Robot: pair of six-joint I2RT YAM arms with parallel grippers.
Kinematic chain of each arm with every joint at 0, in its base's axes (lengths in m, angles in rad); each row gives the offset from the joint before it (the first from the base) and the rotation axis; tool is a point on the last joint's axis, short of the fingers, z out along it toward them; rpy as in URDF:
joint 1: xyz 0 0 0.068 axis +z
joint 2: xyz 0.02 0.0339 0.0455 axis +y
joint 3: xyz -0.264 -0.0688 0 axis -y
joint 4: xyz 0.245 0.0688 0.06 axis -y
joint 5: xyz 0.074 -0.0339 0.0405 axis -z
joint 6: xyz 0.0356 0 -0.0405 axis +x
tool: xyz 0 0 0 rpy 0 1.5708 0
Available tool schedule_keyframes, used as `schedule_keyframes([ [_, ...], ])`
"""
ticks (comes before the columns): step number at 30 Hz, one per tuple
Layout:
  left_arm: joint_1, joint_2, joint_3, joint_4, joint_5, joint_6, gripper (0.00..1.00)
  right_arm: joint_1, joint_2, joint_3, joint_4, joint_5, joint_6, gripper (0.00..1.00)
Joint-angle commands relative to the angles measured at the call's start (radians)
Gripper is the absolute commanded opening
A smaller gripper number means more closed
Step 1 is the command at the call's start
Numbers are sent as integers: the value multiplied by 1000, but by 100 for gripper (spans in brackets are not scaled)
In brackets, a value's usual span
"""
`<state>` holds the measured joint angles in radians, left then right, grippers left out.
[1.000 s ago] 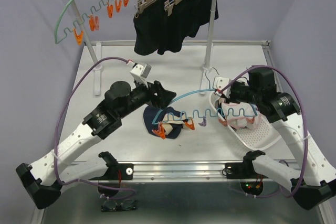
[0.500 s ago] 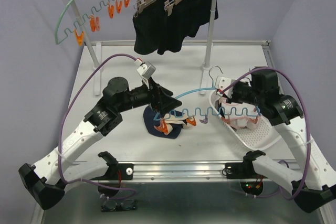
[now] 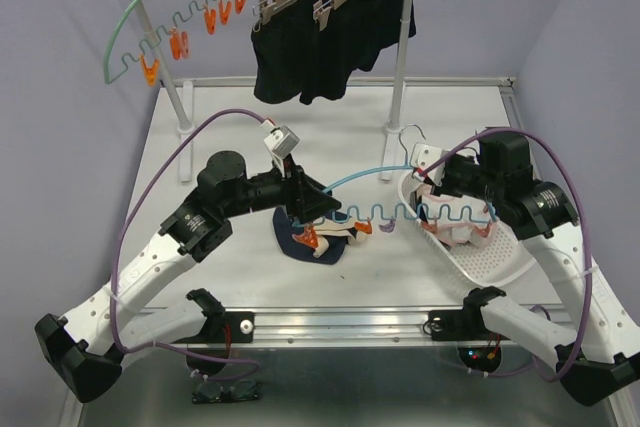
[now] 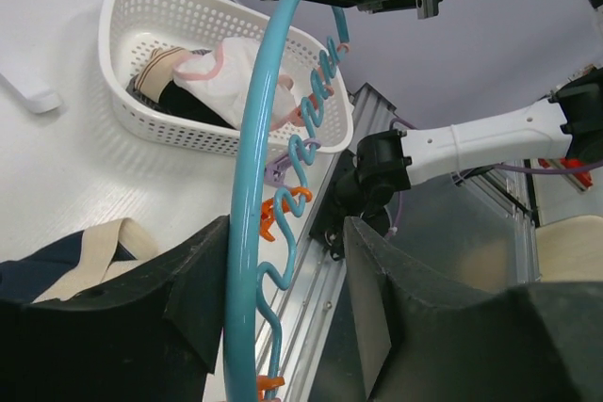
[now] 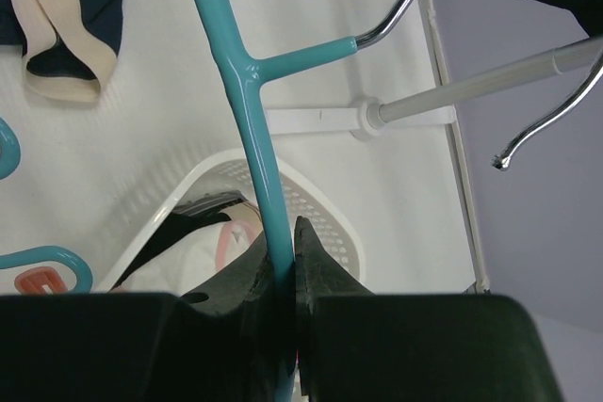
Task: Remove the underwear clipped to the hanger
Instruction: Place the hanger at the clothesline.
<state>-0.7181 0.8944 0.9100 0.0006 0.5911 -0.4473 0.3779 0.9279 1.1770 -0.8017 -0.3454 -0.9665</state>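
Observation:
A teal hanger (image 3: 400, 213) with orange clips (image 3: 312, 238) hangs low over the table between both arms. My right gripper (image 3: 432, 179) is shut on its bar (image 5: 240, 91) just below the hook, above the basket. My left gripper (image 4: 285, 228) is open around the hanger's curved top bar (image 4: 247, 185). The bar lies against the left finger, with a gap to the right one. Navy underwear with a beige waistband (image 3: 295, 245) lies on the table under the hanger's left end. I cannot tell whether a clip still grips it. More underwear, pale pink-white (image 4: 240, 68) and black, lies in the basket.
The white mesh basket (image 3: 500, 267) sits at the right front. A rack at the back carries black garments on wooden hangers (image 3: 320, 47) and a green hanger with orange clips (image 3: 170, 7). Its white poles (image 3: 400, 77) stand on the table.
My left gripper has moved right over the navy underwear onto the hanger's left part, and its jaws have narrowed. The right gripper keeps its hold; the hanger shifted slightly.

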Motion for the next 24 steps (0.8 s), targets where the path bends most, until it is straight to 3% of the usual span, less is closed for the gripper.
schedule_keyframes([
  [1, -1, -6, -8, 33, 61, -4, 54, -10, -21, 24, 75, -15, 37, 5],
  [5, -1, -14, -8, 35, 78, -4, 23, -11, -21, 13, 88, -6, 46, 6],
  [6, -1, -18, -7, 35, 72, -1, 0, -11, -23, 12, 91, -10, 49, 6],
  [10, -3, -51, -10, 32, 23, 10, 0, -17, -32, 1, 95, -29, 69, 23],
  [11, -1, -60, -5, 15, -12, 16, 0, -19, -35, -4, 96, -30, 81, 39],
  [13, -1, -80, -5, 1, -49, 35, 0, -25, -43, -5, 96, -30, 98, 59],
  [14, -1, -89, -2, -40, -86, 56, 0, -28, -46, -2, 98, -30, 124, 76],
  [15, -1, -103, -3, -54, -102, 68, 0, -36, -46, 4, 98, -29, 138, 84],
  [16, -1, -112, -10, -79, -117, 85, 0, -42, -50, 10, 98, -29, 165, 100],
  [24, -1, -210, 26, -217, -266, 203, 0, -190, -96, 96, 128, 45, 319, 100],
])
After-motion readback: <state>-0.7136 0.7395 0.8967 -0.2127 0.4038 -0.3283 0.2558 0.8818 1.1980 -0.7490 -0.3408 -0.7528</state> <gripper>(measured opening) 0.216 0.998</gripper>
